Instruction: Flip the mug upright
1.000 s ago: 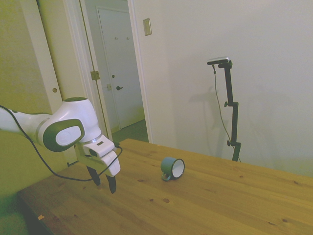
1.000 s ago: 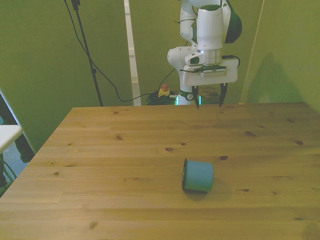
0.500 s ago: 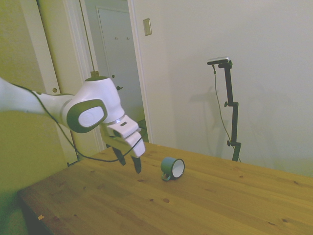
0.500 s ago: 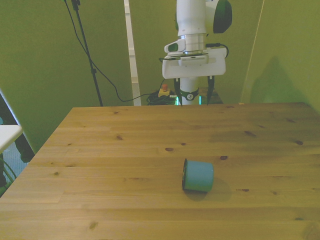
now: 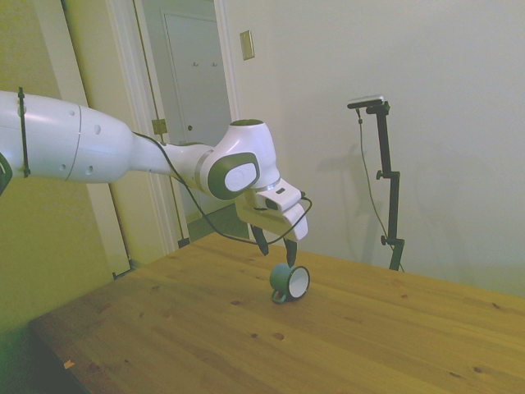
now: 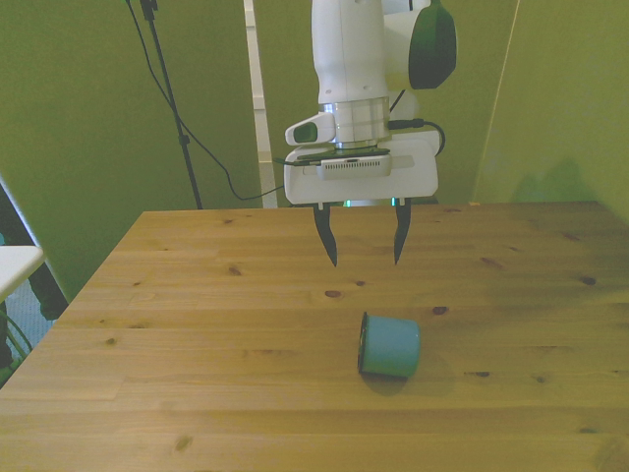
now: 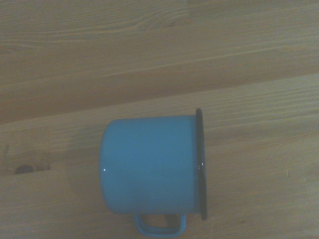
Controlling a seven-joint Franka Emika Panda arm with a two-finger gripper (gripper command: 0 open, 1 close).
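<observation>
The end effector [image 6: 362, 248] hangs in the air above the worktop [image 6: 197, 324], with its two fingers pointing down and spread wide, holding nothing. The mug [image 6: 389, 345] lies on its side on the worktop, just below the end effector and a little nearer to the front camera than it. In the side view its white inside and dark rim face away from the arm. In the wrist view the mug [image 7: 152, 167] fills the middle, with its small loop handle flat against the wood. The worktop is made of light wooden planks with dark knots. Behind the end effector in the side view there is a pale wall [image 5: 426, 98], a white door [image 5: 201, 123] and a light switch plate [image 5: 247, 45].
</observation>
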